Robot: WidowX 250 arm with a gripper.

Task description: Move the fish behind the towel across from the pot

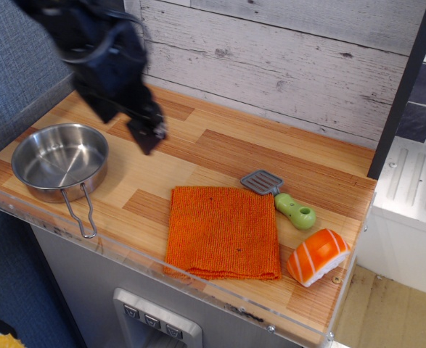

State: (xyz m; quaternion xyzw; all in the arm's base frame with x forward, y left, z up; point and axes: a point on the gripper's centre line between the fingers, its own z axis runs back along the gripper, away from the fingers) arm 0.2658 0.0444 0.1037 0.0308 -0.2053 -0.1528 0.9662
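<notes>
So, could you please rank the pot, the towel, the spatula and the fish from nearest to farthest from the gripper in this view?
From the gripper, blurred, above the counter's back left:
1. Pot, to its left, at the left end.
2. Towel, to the front right of it, mid-counter.
3. Spatula, further right, just past the towel's right edge.
4. Fish, front right corner.
Pot is clearly nearer than towel.

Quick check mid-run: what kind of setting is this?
Probably a toy play-kitchen: a small wooden counter before a whitewashed plank backsplash, holding a steel pot, toy spatula and plastic sushi fish.
</notes>
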